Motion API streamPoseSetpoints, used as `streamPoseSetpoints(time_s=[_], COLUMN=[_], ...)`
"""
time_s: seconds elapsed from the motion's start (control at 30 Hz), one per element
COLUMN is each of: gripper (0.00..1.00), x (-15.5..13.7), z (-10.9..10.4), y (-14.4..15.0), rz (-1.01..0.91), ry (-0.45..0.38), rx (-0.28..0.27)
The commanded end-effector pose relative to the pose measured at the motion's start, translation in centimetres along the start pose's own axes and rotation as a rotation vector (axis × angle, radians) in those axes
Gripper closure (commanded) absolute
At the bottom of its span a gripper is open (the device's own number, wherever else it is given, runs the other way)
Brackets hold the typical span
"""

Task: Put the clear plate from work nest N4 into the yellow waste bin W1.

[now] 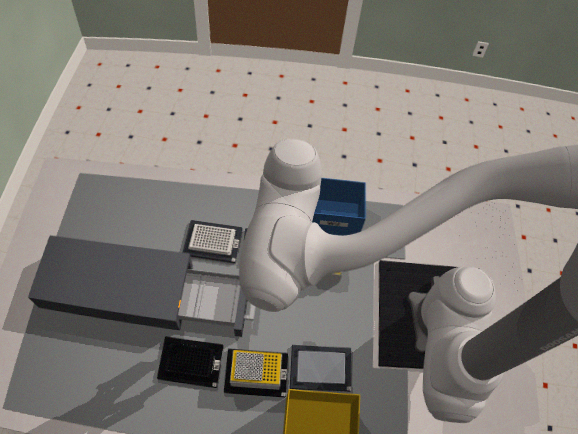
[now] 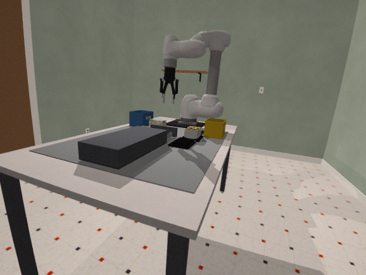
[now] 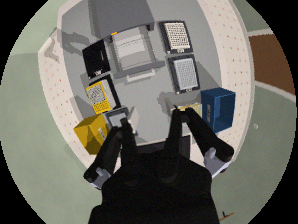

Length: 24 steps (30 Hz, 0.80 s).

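The clear plate [image 1: 321,367] lies in a black nest at the back of the bench, between the white plate and the blue bin. The yellow bin W1 [image 1: 322,396] [image 2: 215,128] [image 3: 87,135] stands upright at the bench's front edge. My gripper [image 2: 168,101] [image 3: 151,107] is partly open and empty. It hangs high above the middle of the bench, pointing down, well away from the clear plate. In the top view the arm hides the gripper and the nests under it.
A blue bin [image 1: 340,220] [image 2: 140,118] [image 3: 218,110] stands at the back. A long grey box [image 1: 105,280] [image 2: 121,147] lies on the left with an open tray [image 1: 210,300] beside it. Nests hold a white plate [image 1: 212,239], a black plate [image 1: 190,367] and a yellow plate [image 1: 256,369].
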<state>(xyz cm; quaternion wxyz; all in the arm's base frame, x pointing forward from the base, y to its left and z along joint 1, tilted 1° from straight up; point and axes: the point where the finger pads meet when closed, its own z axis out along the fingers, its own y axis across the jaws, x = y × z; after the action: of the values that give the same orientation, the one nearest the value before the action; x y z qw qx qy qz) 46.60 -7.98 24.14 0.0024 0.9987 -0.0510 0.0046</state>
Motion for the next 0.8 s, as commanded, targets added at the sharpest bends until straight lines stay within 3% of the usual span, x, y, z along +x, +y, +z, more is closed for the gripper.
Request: streamPoseSetpoints(time_s=[0.0,0.77], gripper=[0.3,0.3], x=[0.3,1.8], z=[0.6,3.8], y=[1.2,7.9], rz=[-0.001,-0.001], ry=[0.0,0.0], rx=[0.001,0.001])
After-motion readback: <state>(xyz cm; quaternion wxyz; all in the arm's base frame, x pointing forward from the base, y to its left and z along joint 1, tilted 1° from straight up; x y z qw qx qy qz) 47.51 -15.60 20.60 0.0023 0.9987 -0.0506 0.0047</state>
